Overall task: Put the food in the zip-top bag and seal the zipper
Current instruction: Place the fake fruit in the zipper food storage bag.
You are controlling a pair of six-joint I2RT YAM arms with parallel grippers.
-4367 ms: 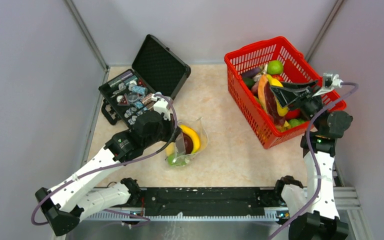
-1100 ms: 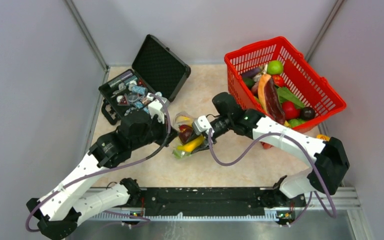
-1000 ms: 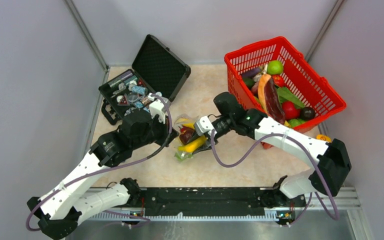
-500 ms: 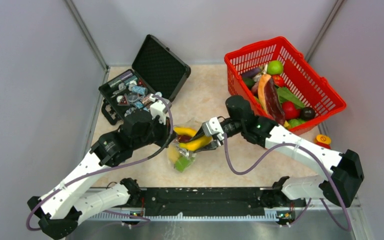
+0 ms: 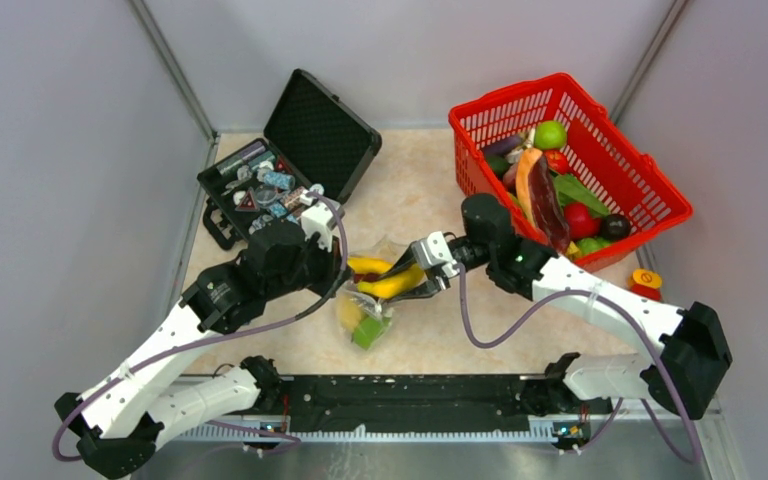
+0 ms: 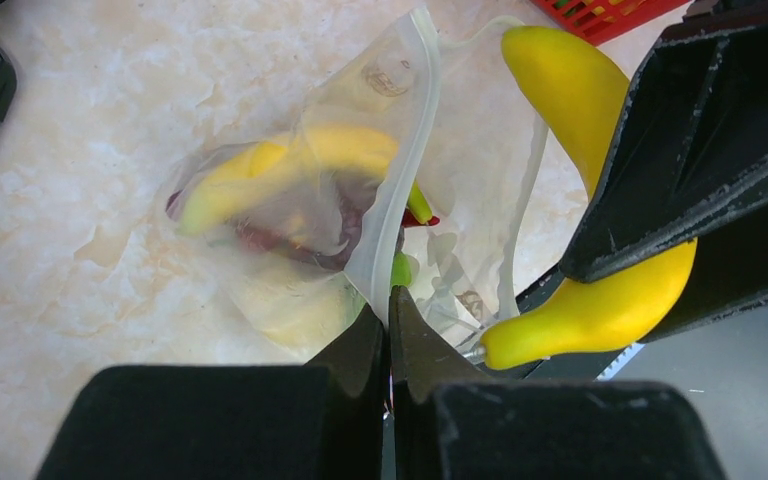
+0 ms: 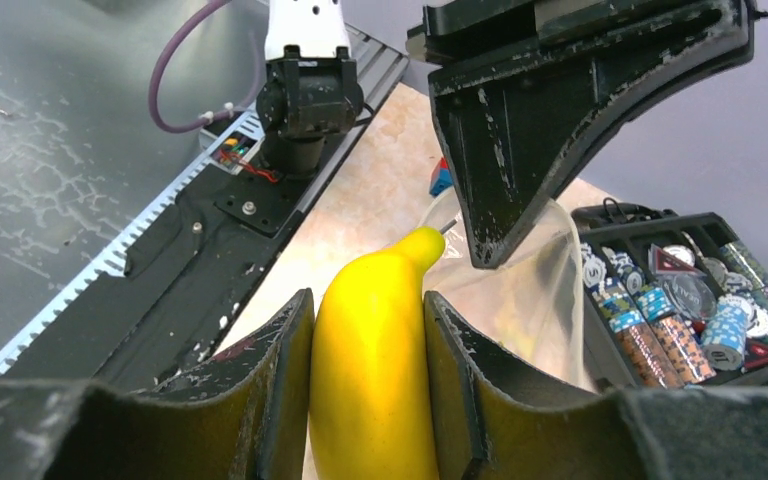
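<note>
Pressed together, the jaws of the left gripper (image 6: 390, 300) are seen pinching the whitish zipper (image 6: 403, 170) of the zip-top bag (image 6: 290, 215), which is held up left of centre in the top view. Compared with the picture from some four seconds earlier, the right gripper (image 5: 407, 280) is no longer found over the red basket (image 5: 480, 160) at upper right. It is now placed at mid-frame, just beside the bag's mouth. Its jaws are spread partway and clamped on a glossy yellow banana (image 7: 375, 370). The bag is shown clear and crinkled, with a second banana (image 6: 290, 160), a dark red piece (image 6: 290, 238) and a green piece (image 6: 401, 268) inside, all blurred by the plastic. In the left wrist view the held banana's middle is covered by the right gripper. In the right wrist view its lower end is cut off.
</note>
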